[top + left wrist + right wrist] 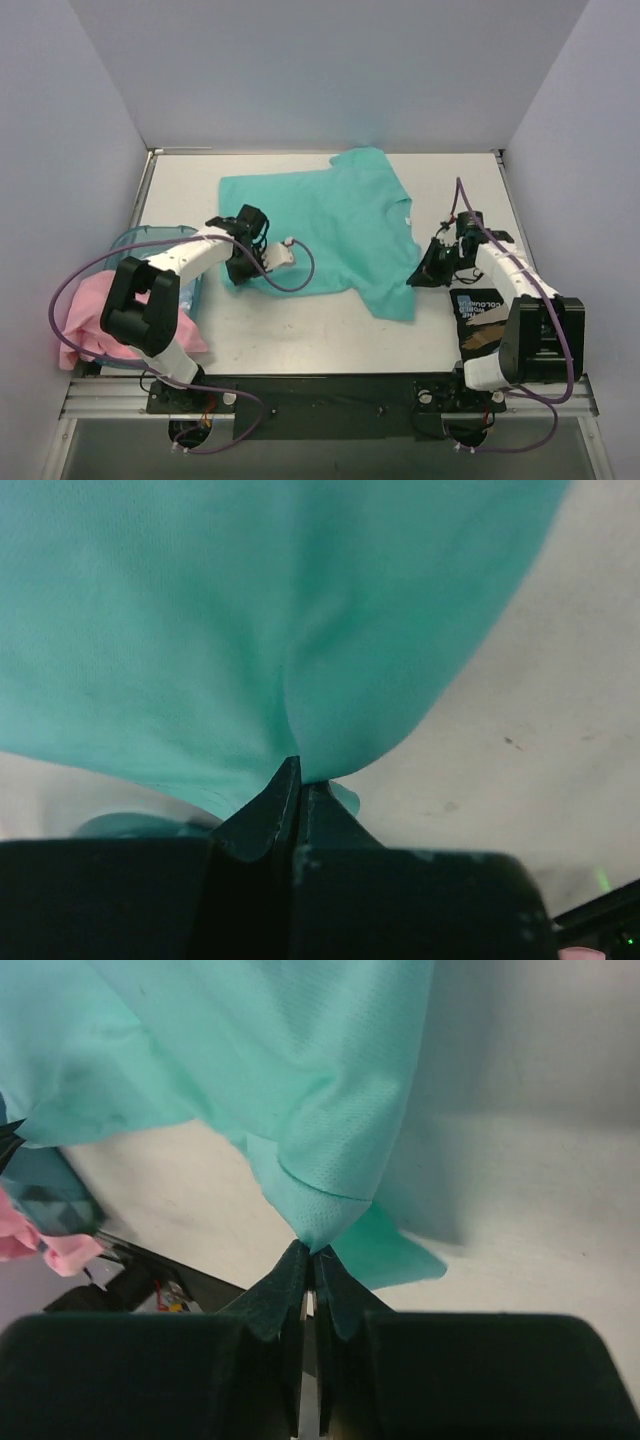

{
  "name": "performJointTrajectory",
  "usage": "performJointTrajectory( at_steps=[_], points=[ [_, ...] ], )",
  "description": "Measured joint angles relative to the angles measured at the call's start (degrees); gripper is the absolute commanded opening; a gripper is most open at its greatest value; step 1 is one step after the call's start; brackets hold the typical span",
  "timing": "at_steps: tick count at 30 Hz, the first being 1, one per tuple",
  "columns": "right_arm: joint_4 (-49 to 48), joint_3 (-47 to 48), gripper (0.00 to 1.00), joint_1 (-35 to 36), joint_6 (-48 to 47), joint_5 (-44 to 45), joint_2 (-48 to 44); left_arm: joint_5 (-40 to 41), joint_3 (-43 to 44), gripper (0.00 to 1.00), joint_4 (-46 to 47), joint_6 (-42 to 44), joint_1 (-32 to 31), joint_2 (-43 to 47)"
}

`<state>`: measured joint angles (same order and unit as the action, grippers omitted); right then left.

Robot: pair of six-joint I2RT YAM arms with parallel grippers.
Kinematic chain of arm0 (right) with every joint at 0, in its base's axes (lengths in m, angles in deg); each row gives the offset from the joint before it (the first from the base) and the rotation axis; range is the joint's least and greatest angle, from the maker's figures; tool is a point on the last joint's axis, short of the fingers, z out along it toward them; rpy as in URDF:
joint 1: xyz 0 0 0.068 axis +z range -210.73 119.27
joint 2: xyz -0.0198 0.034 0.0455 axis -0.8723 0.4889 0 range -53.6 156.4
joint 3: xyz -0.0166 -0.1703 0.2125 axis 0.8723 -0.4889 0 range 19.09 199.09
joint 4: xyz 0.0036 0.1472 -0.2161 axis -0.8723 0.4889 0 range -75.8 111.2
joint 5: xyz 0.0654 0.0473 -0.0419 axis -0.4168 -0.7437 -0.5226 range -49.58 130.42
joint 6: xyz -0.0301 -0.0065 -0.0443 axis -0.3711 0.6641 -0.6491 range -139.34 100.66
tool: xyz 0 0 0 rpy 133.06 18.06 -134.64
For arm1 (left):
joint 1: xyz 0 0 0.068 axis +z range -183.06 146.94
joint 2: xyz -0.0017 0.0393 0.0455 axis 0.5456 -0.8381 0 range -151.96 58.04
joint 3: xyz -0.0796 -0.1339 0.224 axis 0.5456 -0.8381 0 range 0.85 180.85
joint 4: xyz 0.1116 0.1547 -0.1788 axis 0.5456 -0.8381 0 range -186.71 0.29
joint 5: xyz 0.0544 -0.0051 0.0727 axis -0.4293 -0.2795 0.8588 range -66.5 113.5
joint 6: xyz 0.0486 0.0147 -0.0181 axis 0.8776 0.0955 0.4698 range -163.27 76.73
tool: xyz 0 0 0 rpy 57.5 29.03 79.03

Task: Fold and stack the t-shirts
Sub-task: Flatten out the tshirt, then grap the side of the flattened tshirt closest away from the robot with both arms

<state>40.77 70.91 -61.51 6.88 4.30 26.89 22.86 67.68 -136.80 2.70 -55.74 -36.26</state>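
Observation:
The teal-green t-shirt [330, 225] lies spread on the white table [300, 330], with a small white tag at its right edge. My left gripper [240, 268] is shut on the shirt's near left corner; the left wrist view shows the cloth [250, 620] pinched between the jaws [300, 775]. My right gripper [425, 272] is shut on the shirt's near right edge; the right wrist view shows a fold of cloth [300, 1110] pinched at the jaw tips [312, 1252]. The pale pink t-shirt [90, 320] hangs over the tub at the left.
A translucent blue plastic tub [150, 245] stands at the left table edge under the pink shirt. A black printed t-shirt lies near the right arm's base. White walls enclose the table on three sides.

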Motion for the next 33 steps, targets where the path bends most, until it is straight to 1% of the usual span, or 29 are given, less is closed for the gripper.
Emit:
performJointTrajectory(
  at_steps=[2, 4, 9, 11, 12, 13, 14, 16, 17, 18, 22, 26, 30, 33],
  points=[
    [1.07, -3.93, 0.0, 0.13, -0.96, 1.01, 0.33, 0.5, -6.1, 0.0, 0.24, 1.09, -1.51, 0.0],
    [1.92, -6.43, 0.0, 0.11, -1.62, 2.54, 1.14, 1.9, -10.27, 0.0, 0.37, 2.05, -1.7, 0.02],
    [2.8, -8.74, 0.0, 0.07, -2.32, 6.49, 3.04, 4.09, -13.92, 0.01, 0.11, 4.35, -1.25, 1.9],
    [3.26, -8.87, 0.0, 0.07, -2.34, 7.78, 3.04, 4.0, -14.03, 0.07, -0.52, 4.98, -1.25, 3.89],
    [3.5, -8.87, 0.0, 0.09, -2.36, 8.44, 3.04, 3.78, -14.01, 0.16, -0.85, 5.35, -1.25, 4.85],
    [3.76, -8.87, 0.08, 0.09, -2.4, 9.09, 3.06, 3.52, -14.01, 0.21, -1.27, 5.62, -1.25, 5.55],
    [4.04, -8.87, 0.26, 0.09, -2.49, 9.7, 3.04, 2.91, -13.97, 0.32, -2.27, 5.73, -1.25, 6.34],
    [4.48, -8.9, 0.39, 0.09, -2.47, 10.84, 3.04, 1.46, -13.92, 0.46, -4.22, 6.29, -1.25, 7.04],
    [4.61, -8.9, 0.41, 0.39, -2.6, 11.5, 3.04, 0.7, -13.9, 0.49, -5.46, 6.64, -1.25, 7.19],
    [4.7, -8.9, 0.44, 0.7, -2.62, 12.07, 3.04, 0.0, -13.9, 0.5, -6.71, 6.93, -1.25, 7.26],
    [6.4, -8.9, 0.49, 3.63, -2.54, 15.63, 2.86, -0.98, -13.9, 0.52, -11.37, 7.65, -1.01, 7.78],
    [9.62, -8.9, 0.5, 8.09, -1.22, 20.52, -0.92, -0.92, -13.99, 0.52, -14.16, 8.26, 0.52, 10.23],
    [11.63, -9.94, 0.5, 10.38, 1.22, 23.21, -8.11, -0.17, -16.02, 0.52, -12.81, 8.04, 1.05, 11.91],
    [12.81, -10.97, 0.49, 13.25, 3.63, 24.17, -9.64, 1.38, -18.38, 0.52, -10.23, 7.78, 1.33, 11.89]
  ],
)
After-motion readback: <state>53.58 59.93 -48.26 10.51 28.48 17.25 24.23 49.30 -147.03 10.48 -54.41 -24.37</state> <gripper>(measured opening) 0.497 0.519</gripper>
